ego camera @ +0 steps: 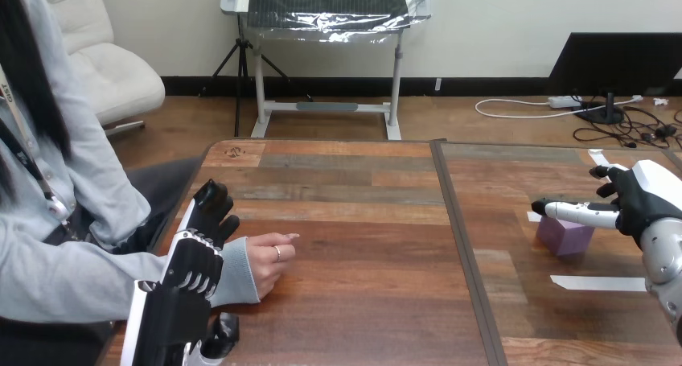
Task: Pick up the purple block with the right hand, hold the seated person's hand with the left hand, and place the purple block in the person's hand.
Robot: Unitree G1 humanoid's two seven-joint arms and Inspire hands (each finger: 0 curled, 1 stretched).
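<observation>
Reaching over the purple block (pixel 565 237) with my right hand (pixel 639 195), I have the fingers (pixel 575 212) spread and straight. One lies across the top of the block, touching it or just above it; I cannot tell which. Nothing is gripped on this side. The block sits on the table (pixel 362 302) at its right part, just beside a strip of white tape (pixel 599 283), and none of it is lifted. I judge the hand is set above so the fingers can fold down around the block's sides.

My left hand (pixel 193 263) is held open by the grey sleeve (pixel 235 271) at the person's wrist, over the table's left part. It does not grip the wrist; I cannot tell whether it rests on it or is just clear of it. The person's hand (pixel 269 257) sits on the wood beyond my left hand, loosely closed, one finger pointing toward the table's middle. It is well apart from the block. To my mind the wrist is still to be taken to steady that hand as a target, and it will need to open, palm up, before the block can go in.
</observation>
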